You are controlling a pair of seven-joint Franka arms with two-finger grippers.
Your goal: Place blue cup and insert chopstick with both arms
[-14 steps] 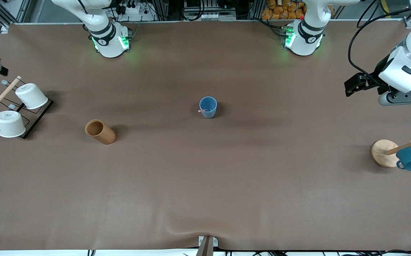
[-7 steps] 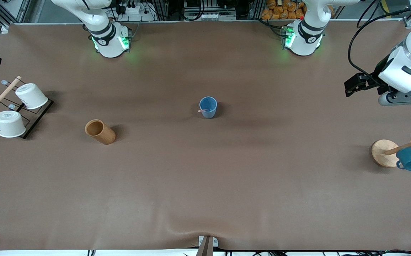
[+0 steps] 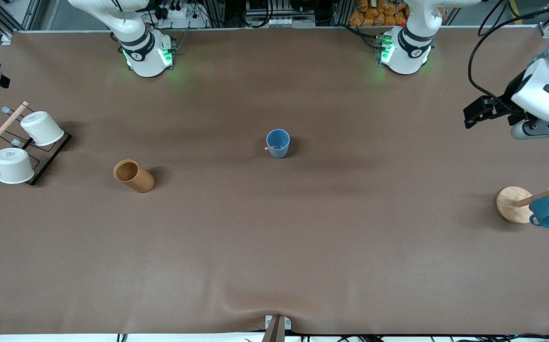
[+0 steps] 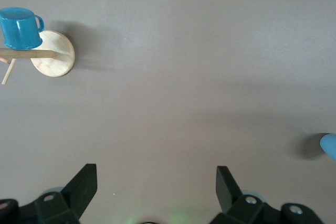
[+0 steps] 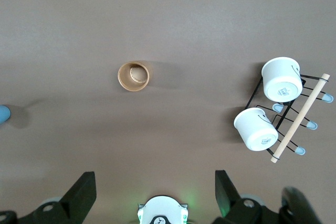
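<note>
The table [image 3: 274,247] carries the blue cup [image 3: 278,143] upright at its middle, with the chopstick [image 3: 271,148] standing inside, leaning on the rim. The left gripper [image 4: 156,190] hangs spread and empty over the left arm's end, and the right gripper [image 5: 155,191] hangs spread and empty high over the right arm's end.

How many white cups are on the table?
2. Both white cups sit tipped on the black wire rack at the right arm's end of the table: one farther from the front camera, one nearer. I see no others, and none look hidden.
</note>
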